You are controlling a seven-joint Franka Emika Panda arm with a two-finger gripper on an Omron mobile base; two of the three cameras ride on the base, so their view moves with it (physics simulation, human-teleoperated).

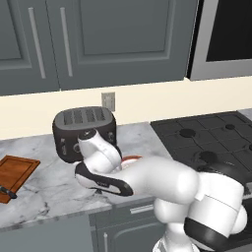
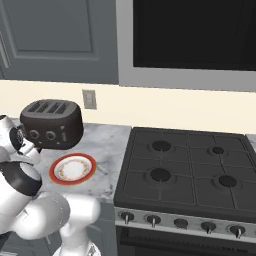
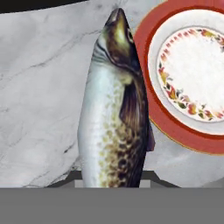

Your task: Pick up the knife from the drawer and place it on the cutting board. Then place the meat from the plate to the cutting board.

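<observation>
The claw (image 3: 113, 181) is clenched on the fish (image 3: 114, 109), which stands up long and close in the hand view, its head pointing away from the fingers and its tail end down between them. The fish hangs over bare marble worktop (image 3: 39, 87) with the plate (image 3: 151, 92) just beside it, so it looks lifted clear of the plate, whose white centre lies bare; gripping near the tail lets the body hang lengthways and stay steady on the way across.

From the left base view the cutting board (image 1: 17, 172) lies at the far left of the worktop, well apart from the plate (image 1: 132, 159), with the toaster (image 1: 83, 130) behind and between them. The black handle of the knife (image 1: 7, 192) shows at the board's near edge, so the first half of the job seems done. What is left, as I judge it, is carrying the fish leftward past the toaster and setting it on free wood beside the knife
</observation>
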